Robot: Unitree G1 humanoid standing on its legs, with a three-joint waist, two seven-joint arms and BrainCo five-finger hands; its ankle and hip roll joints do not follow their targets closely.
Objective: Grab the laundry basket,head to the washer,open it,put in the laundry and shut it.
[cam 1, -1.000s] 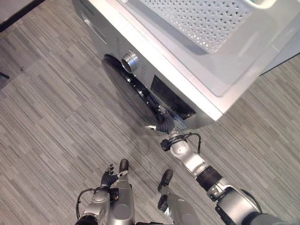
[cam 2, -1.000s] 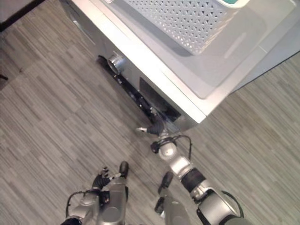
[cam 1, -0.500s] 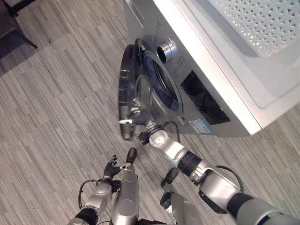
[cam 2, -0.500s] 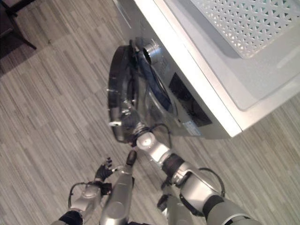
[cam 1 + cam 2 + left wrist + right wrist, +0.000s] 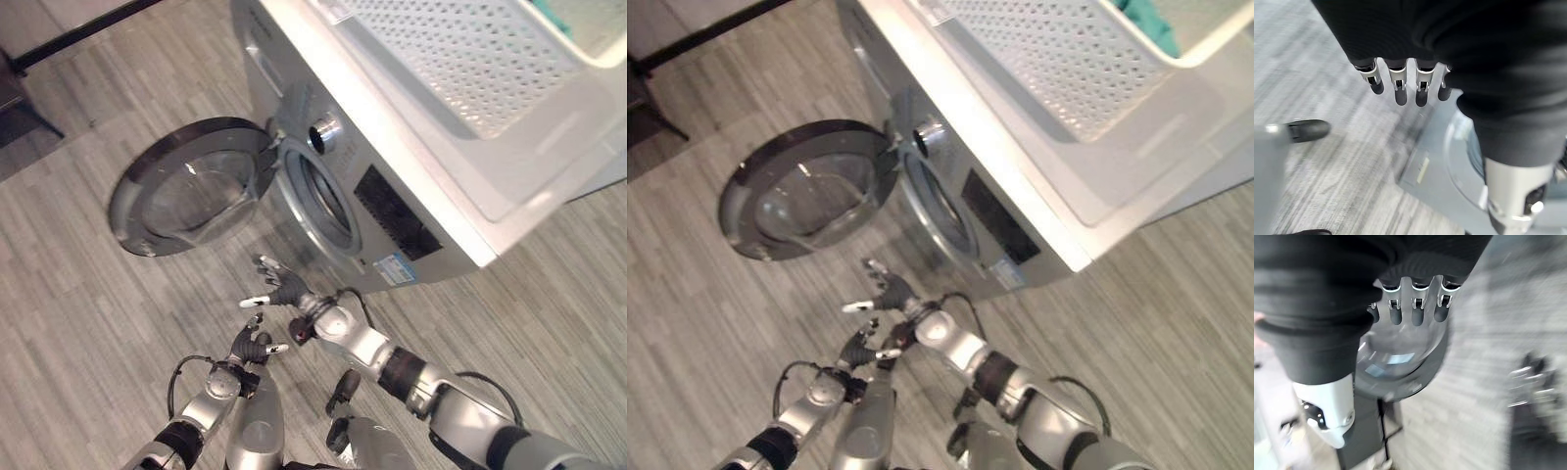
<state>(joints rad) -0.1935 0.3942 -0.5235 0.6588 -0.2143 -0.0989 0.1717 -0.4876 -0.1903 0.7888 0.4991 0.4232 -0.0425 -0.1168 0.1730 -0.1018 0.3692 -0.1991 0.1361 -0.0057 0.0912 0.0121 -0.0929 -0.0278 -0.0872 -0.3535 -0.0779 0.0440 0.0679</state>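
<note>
Left eye view: washer (image 5: pixel 392 186) door (image 5: pixel 186 191) — round, glassy — hangs open; right robot hand (image 5: pixel 279 289) spread, left robot hand (image 5: pixel 250 348) relaxed; perforated basket (image 5: pixel 470 59) on top.

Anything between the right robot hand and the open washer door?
Nothing: in the left eye view just bare wood-look floor separates the open right robot hand from the swung-open washer door.

Right hand (image 5: pixel 279 290): fingers spread and relaxed, holding nothing, arm reaching forward from lower right.
Left hand (image 5: pixel 250 347): low, just beneath the right, fingers loosely extended, empty.
</note>
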